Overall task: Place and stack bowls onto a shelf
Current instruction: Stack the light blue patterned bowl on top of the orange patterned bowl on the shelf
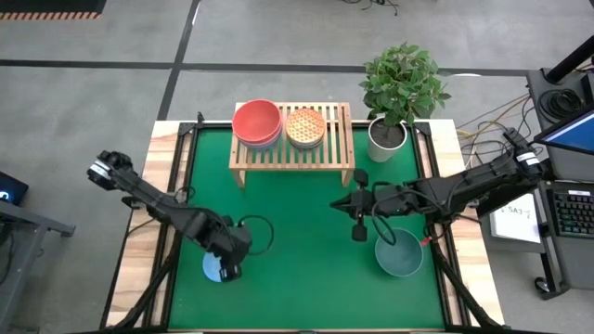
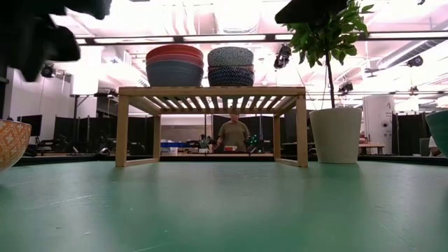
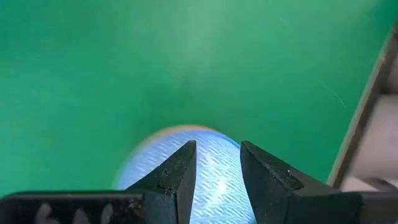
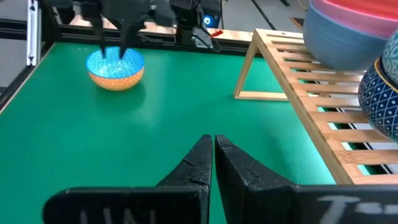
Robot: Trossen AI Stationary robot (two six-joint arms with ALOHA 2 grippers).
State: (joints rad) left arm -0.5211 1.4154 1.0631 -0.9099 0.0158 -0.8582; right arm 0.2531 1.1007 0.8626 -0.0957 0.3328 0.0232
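From above, the green felt-covered table (image 1: 306,260) carries a low light-wood slatted shelf (image 1: 292,153) at its twelve o'clock edge, with a stack of round bowls topped by a red one (image 1: 256,122) on the shelf's left half and an orange patterned bowl stack (image 1: 304,126) close beside it on the right half; a white pot with a leafy green plant (image 1: 388,136) stands just beside the shelf toward three o'clock. The left gripper (image 1: 228,271) sits over a small bowl with a light blue inside and orange patterned outside (image 1: 215,267) near the table's seven o'clock corner, while the right gripper (image 1: 359,202) hangs over bare felt near the centre, a larger dark teal bowl (image 1: 399,253) lying at its five o'clock. At table level the shelf (image 2: 211,92) stands in the middle with both stacks on top, red rim (image 2: 174,52) beside a blue-grey patterned bowl (image 2: 230,57), the white pot (image 2: 336,135) at three o'clock, an orange patterned bowl side (image 2: 12,142) at the nine o'clock edge, and a person (image 2: 233,133) standing far behind under the shelf. The left wrist camera shows its fingers (image 3: 177,177) parted, poised over the light blue ribbed inside of the bowl (image 3: 214,180); whether they touch it cannot be told. The right wrist camera shows its own fingers (image 4: 199,168) pressed together, empty, with the orange-sided bowl (image 4: 116,68) under the other arm across the felt and the shelf slats (image 4: 311,106) bearing the stacked bowls alongside.
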